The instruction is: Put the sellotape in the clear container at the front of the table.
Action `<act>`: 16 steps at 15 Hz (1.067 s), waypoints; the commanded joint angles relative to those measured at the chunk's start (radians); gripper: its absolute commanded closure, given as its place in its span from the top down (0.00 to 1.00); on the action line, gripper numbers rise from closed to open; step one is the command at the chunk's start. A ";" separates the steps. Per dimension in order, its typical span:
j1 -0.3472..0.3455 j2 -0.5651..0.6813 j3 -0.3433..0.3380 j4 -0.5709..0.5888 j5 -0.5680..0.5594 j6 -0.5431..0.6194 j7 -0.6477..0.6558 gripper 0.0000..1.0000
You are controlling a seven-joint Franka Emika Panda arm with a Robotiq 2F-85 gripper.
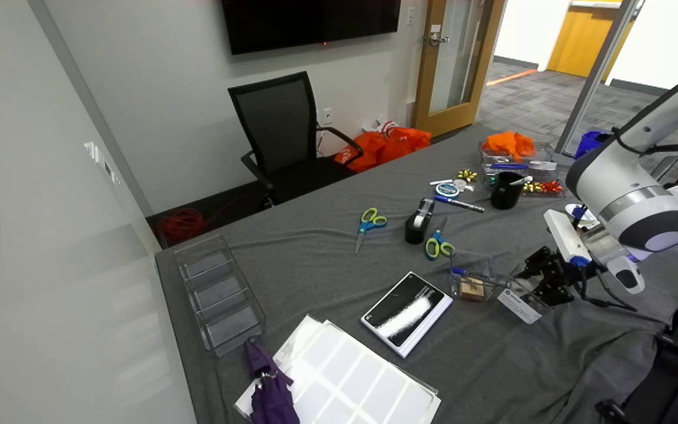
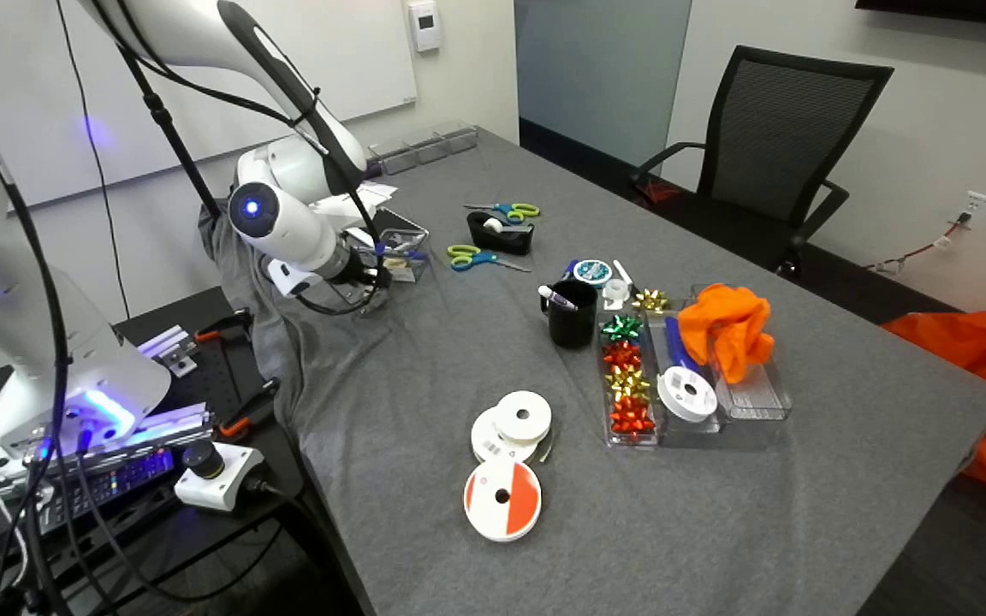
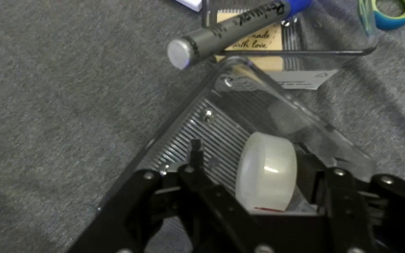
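The clear container (image 3: 230,126), a low see-through box with a ribbed floor, lies under my gripper in the wrist view. It also shows in an exterior view by its white label (image 1: 519,305). The sellotape (image 3: 269,172) is a whitish translucent roll standing on edge inside the container's walls, between my fingers. My gripper (image 3: 248,153) is open: a wide gap separates the roll from the left finger, while the right finger is beside the roll, close or touching. The gripper reaches down at the container in both exterior views (image 1: 538,280) (image 2: 371,281), where the roll is hard to make out.
A second clear box (image 1: 455,288) with a wooden tile stands close by; a grey-blue marker (image 3: 237,31) lies across its rim. A notebook (image 1: 406,312), scissors (image 1: 438,244), a black tape dispenser (image 1: 418,224) and a black mug (image 1: 506,191) are around. Ribbon spools (image 2: 502,513) lie on the table.
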 commanded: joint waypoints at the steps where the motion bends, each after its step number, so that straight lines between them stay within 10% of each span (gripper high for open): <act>1: 0.003 0.018 0.002 0.007 0.041 0.016 -0.058 0.91; 11: 0.004 -0.054 0.009 -0.041 0.029 0.038 -0.053 1.00; 12: 0.006 -0.048 0.010 -0.036 0.031 0.045 -0.043 0.75; 16: 0.005 -0.051 0.015 -0.038 0.025 0.055 -0.018 0.53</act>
